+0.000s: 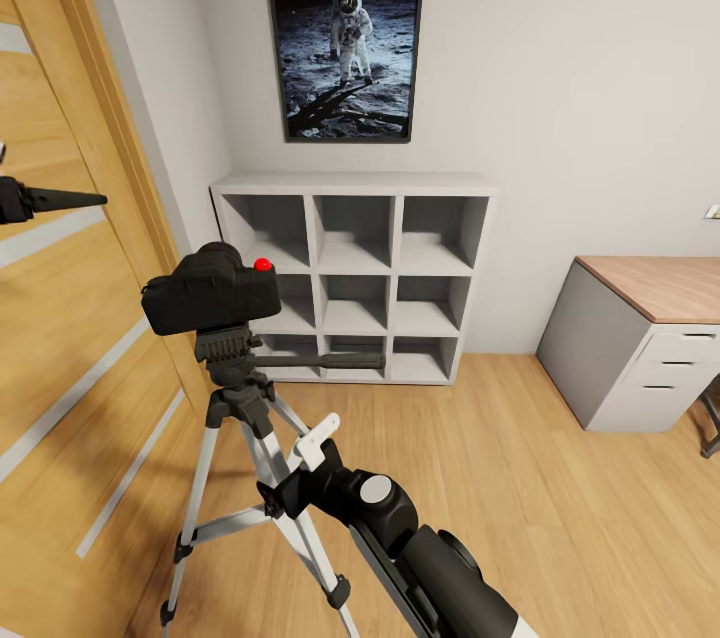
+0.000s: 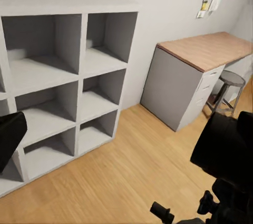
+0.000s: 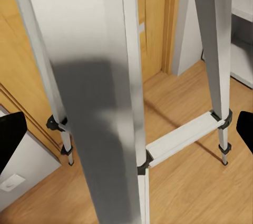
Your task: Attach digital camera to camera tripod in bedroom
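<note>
1. At the far left of the head view, the left gripper (image 1: 60,201) hangs level in front of the wooden door (image 1: 70,338), well apart from the tripod; whether its fingers are spread or pressed together cannot be told, and nothing is seen between them
2. Next comes the digital camera (image 1: 212,290), sitting upright on the black head of the camera tripod (image 1: 236,388), its red button up. It looks seated on the mount, so the attachment appears done or very nearly so
3. The tripod's pan handle (image 1: 330,360) runs level toward the white cube shelf (image 1: 355,186), and its silver legs splay onto the wood floor (image 1: 520,478), which keeps the camera steady without support
4. Right of the tripod, the right gripper (image 1: 322,438) sits close against a leg, just below the head, probably to brace the stand. In the right wrist view the dark fingertips (image 3: 10,137) lie at opposite edges, spread wide, with the legs between and nothing pinched
5. Further right, the desk (image 1: 650,290) stands against the wall, clear of the work
</note>
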Tool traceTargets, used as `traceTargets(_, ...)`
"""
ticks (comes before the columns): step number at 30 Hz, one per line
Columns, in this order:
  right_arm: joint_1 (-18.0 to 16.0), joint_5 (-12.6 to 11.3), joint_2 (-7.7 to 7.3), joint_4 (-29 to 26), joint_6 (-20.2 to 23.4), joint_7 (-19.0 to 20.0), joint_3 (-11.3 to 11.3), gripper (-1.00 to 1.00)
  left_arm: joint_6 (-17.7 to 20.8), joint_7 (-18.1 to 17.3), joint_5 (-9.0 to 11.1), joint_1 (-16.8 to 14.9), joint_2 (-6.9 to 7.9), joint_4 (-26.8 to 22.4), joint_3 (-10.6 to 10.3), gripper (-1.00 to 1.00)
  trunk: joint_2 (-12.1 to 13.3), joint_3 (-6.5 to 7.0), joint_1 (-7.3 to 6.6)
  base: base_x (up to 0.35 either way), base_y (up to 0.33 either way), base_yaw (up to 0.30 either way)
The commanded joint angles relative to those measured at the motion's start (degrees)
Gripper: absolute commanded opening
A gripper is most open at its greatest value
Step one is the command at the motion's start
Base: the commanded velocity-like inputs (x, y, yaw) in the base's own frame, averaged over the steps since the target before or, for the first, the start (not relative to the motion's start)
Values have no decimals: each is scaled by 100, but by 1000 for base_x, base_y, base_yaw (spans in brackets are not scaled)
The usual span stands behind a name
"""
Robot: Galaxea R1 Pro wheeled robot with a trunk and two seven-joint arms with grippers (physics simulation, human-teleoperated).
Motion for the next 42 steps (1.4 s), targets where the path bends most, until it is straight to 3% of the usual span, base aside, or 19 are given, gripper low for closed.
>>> traceTargets(1,-8,-32,2,-7,33,-1,4,100,45,10,112,-8,14,3,-42,100,-13,-13,4,0,0,0)
traceTargets(4,-8,-31,2,-11,35,-4,5,100,65,27,176,32,21,19,-42,100,-13,-13,4,0,0,0)
traceTargets(5,-8,-30,2,-15,35,-7,6,100,246,50,313,92,32,68,-60,100,-13,-13,4,0,0,0)
traceTargets(10,-8,-27,2,-18,35,-8,9,100,598,104,322,130,111,68,-74,100,-13,-13,4,0,0,0)
traceTargets(12,-8,-27,2,-18,35,-9,13,100,642,115,350,136,251,-16,-81,100,-13,-13,4,0,0,0)
traceTargets(15,-8,-27,2,-18,37,-9,13,100,657,119,366,158,336,-102,-88,100,-13,-13,4,0,0,0)
traceTargets(16,-8,-26,2,-18,37,-9,14,100,667,123,376,215,435,-179,-91,100,-13,-13,4,0,0,0)
traceTargets(17,-5,-28,2,-19,34,-8,15,100,675,136,390,479,586,-276,-96,100,-13,-13,4,0,0,0)
traceTargets(24,-7,-27,2,-19,35,-9,15,100,668,343,407,746,648,-316,-96,100,-13,-13,4,0,0,0)
traceTargets(33,-4,-26,2,-19,33,-9,15,100,530,1190,495,1291,673,-337,-92,100,-13,-13,4,0,0,0)
traceTargets(36,-6,-26,2,-19,33,-9,15,100,314,1535,726,1630,674,-339,-91,100,-13,-13,4,0,0,0)
traceTargets(38,-7,-26,2,-19,34,-9,15,100,116,1972,1021,1966,673,-341,-90,100,-13,-13,4,0,0,0)
traceTargets(42,-7,-26,2,-13,36,-9,19,100,-163,2621,1305,2421,622,-416,-85,100,-13,-13,4,0,0,0)
